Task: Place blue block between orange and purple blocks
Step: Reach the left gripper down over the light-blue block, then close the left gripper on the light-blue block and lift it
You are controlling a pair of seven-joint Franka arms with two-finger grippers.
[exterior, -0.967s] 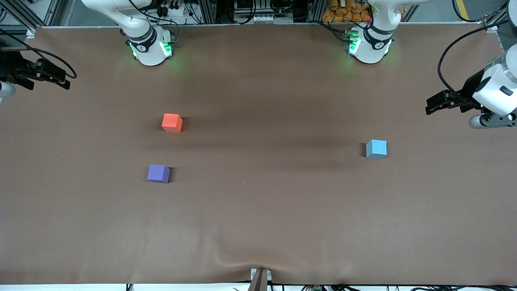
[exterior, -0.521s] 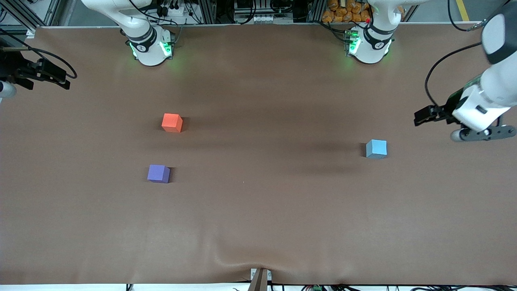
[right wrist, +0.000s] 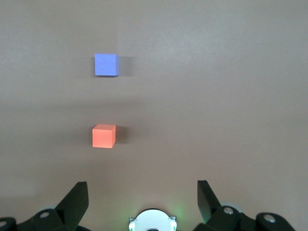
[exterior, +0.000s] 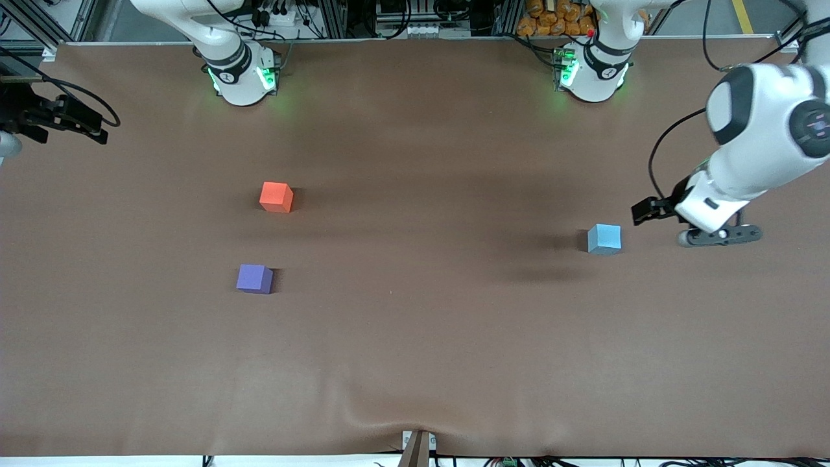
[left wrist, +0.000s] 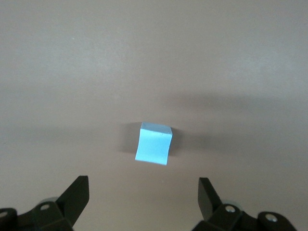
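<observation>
A: Three matte cubes on the brown table (exterior: 415, 363); we see the light sky-blue matte cube (exterior: 604, 239) toward the left arm's end, well apart from the orange-red matte cube (exterior: 276, 196).

B: The violet-purple matte cube (exterior: 255, 278) sits nearer the front camera than the orange one. Left gripper (exterior: 648, 211) hovers near blue, jaws wide; right gripper (exterior: 68, 120) waits, jaws wide.

Desk (exterior: 415, 363): covered by a matte brown sheet, wrinkled at its edge nearest the front camera
Light: soft, with dim shadow bands across the sheet
Background: aluminium frame rails (exterior: 337, 16), cables, and orange packets (exterior: 551, 19) along the desk's top edge
</observation>
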